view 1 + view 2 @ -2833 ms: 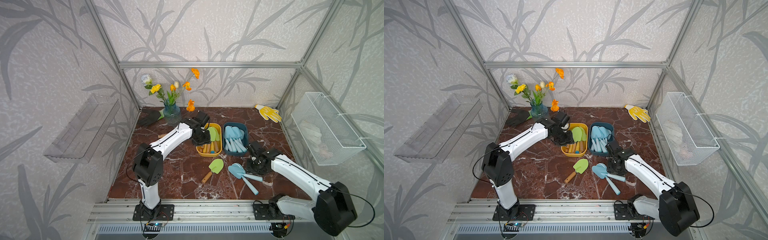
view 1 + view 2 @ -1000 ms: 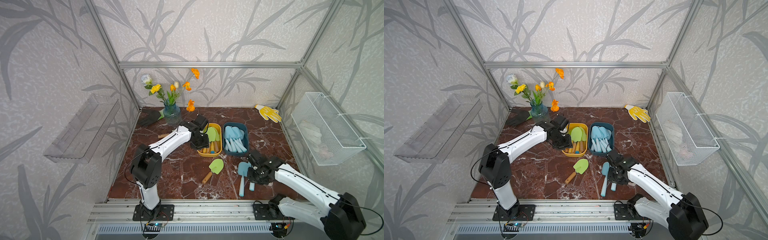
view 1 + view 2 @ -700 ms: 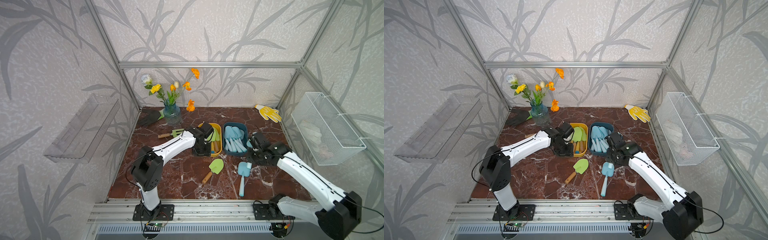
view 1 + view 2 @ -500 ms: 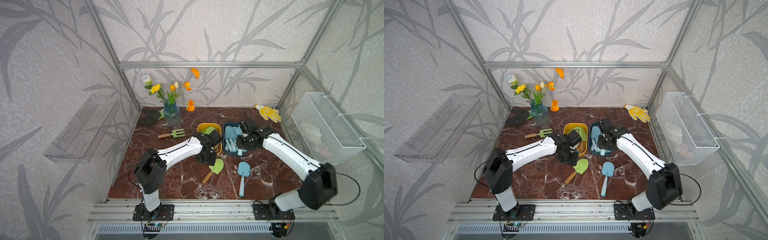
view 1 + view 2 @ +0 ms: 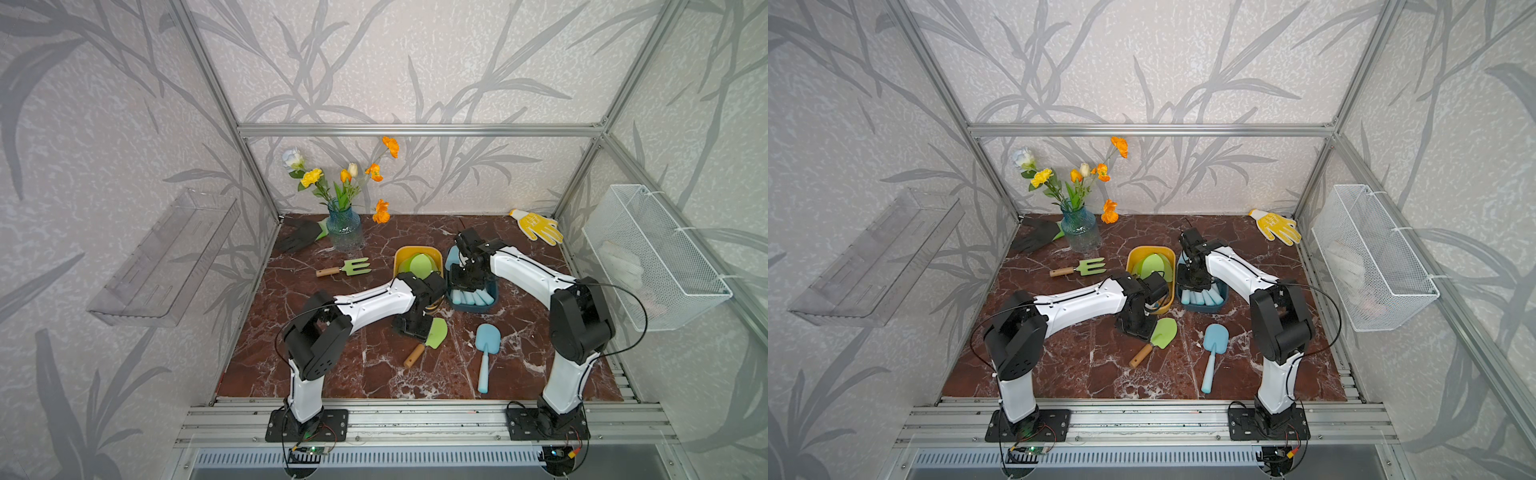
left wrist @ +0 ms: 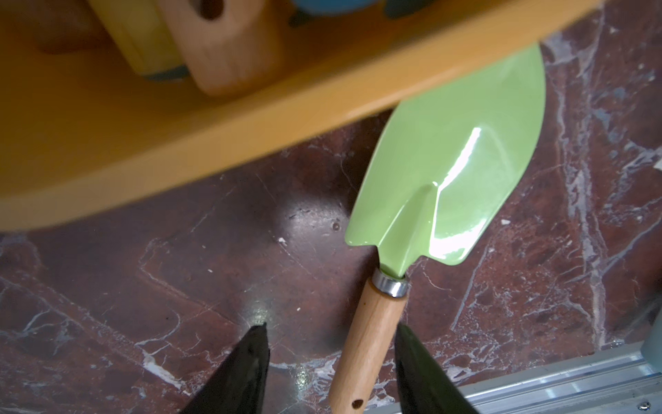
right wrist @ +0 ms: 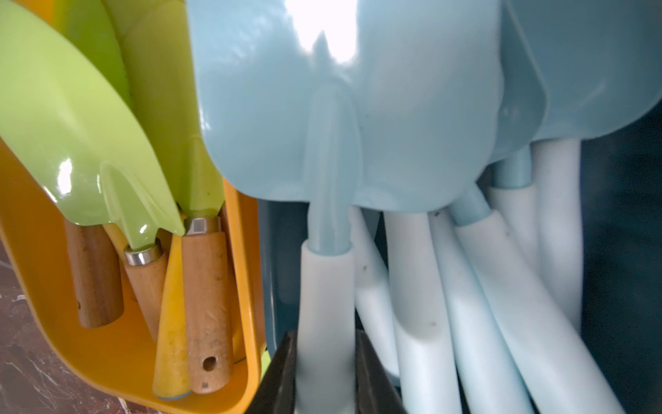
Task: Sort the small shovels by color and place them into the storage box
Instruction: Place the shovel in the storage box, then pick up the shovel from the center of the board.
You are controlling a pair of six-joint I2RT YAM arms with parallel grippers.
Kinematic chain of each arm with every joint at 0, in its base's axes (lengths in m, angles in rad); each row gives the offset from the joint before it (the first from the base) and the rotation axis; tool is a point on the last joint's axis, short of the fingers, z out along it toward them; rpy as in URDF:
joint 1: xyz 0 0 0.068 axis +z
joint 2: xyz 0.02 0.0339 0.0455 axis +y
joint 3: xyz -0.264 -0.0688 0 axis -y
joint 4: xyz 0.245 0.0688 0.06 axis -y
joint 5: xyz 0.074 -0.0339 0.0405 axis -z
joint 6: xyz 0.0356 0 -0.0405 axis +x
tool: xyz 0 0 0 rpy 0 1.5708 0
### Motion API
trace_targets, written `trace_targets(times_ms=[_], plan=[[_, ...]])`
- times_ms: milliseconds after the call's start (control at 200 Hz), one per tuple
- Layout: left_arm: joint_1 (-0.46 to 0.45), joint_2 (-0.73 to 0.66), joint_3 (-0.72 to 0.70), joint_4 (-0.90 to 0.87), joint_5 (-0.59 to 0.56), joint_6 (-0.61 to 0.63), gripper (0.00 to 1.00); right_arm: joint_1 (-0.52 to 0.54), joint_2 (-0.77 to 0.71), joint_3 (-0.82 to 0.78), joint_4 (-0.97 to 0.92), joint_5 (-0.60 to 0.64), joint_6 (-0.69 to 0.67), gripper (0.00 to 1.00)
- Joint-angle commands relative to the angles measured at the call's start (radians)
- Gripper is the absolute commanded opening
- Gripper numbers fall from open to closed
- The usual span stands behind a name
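The left gripper (image 6: 330, 327) has its jaws apart, one on each side of the wooden handle of the green shovel (image 6: 451, 154). This shovel lies on the table (image 6: 143, 279), just beside the yellow box (image 6: 215, 136). The right gripper (image 7: 325, 335) is clamped on the pale handle of a light blue shovel (image 7: 340, 118), held above the dark blue box (image 7: 279, 258), over others of its colour. A second blue shovel (image 5: 485, 338) lies apart on the table.
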Motion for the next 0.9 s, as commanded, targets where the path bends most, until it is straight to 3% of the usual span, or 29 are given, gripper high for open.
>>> trace_targets(times_ms=[0, 220, 360, 455, 680, 895], plan=[[-0.012, 0.012, -0.002, -0.018, -0.013, 0.014, 0.57, -0.025, 0.006, -0.031, 0.019, -0.001, 0.009, 0.11], [-0.024, 0.023, 0.002, -0.027, -0.013, 0.015, 0.57, -0.057, 0.019, -0.051, 0.044, 0.006, 0.0, 0.13], [-0.03, 0.024, 0.0, -0.038, -0.008, 0.02, 0.58, -0.055, -0.003, -0.057, 0.028, -0.011, -0.008, 0.33], [-0.034, 0.021, -0.006, -0.045, -0.003, 0.018, 0.58, -0.055, -0.074, -0.086, 0.016, 0.016, -0.006, 0.4], [-0.061, 0.035, -0.011, -0.045, 0.03, 0.024, 0.6, -0.055, -0.318, -0.169, -0.02, 0.11, -0.002, 0.43], [-0.096, 0.113, -0.012, -0.075, 0.042, 0.024, 0.58, -0.057, -0.439, -0.279, -0.028, 0.124, 0.019, 0.43]])
